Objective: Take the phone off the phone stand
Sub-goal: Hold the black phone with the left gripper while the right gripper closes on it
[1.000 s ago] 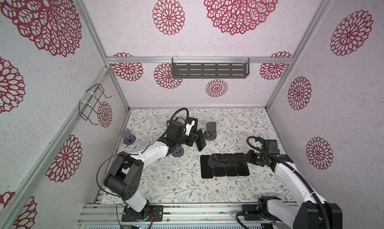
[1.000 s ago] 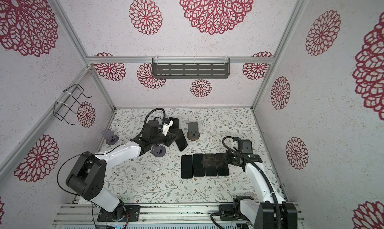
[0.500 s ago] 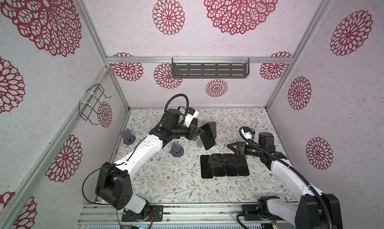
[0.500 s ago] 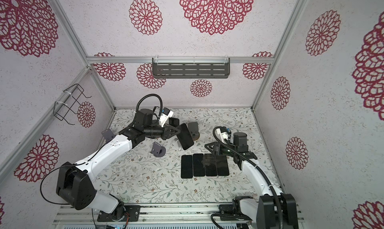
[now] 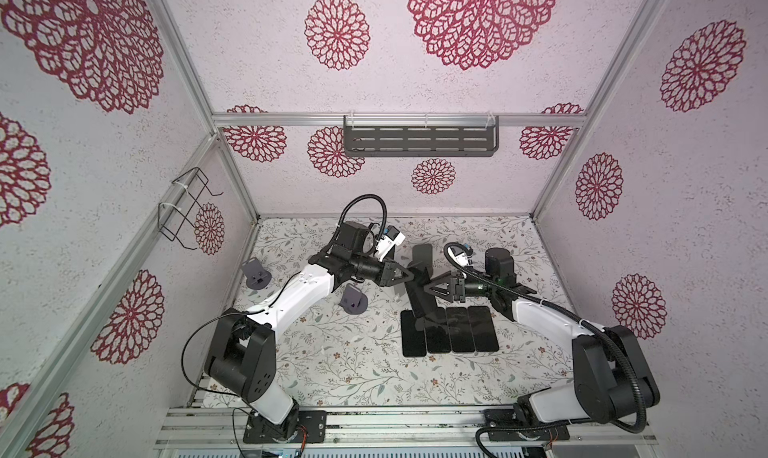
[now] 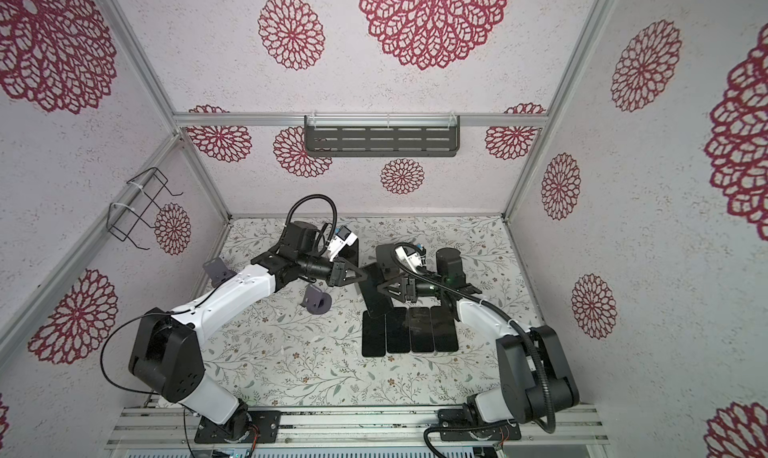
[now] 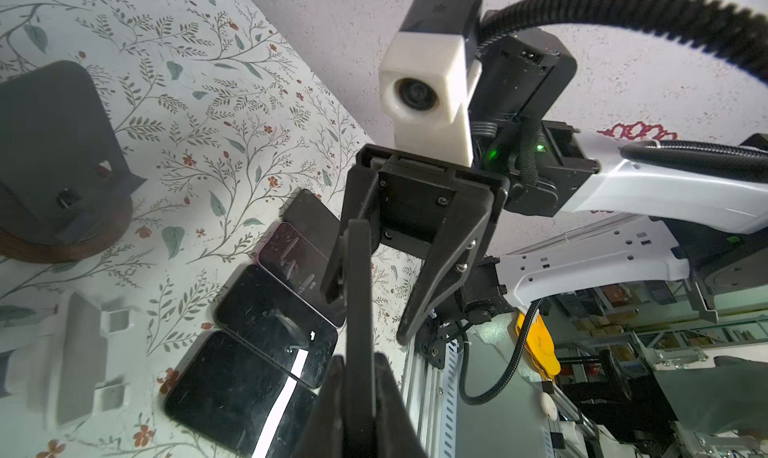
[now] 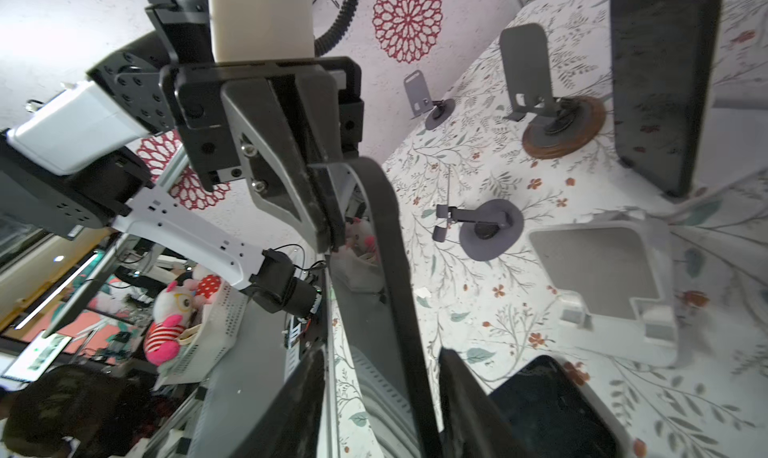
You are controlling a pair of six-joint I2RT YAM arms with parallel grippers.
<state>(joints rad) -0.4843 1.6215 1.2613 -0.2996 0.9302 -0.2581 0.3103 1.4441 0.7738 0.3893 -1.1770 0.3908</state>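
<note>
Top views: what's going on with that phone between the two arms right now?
The left gripper is shut on a phone and holds it in the air above the table. The right gripper has its jaws open on either side of the same phone, not clamped on it, so this looks like a handover. Four phones lie side by side on the table just below.

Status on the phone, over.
Left gripper shut on phone, airborne. Right gripper open, straddling its edge. Four phones lie flat nearby.
</note>
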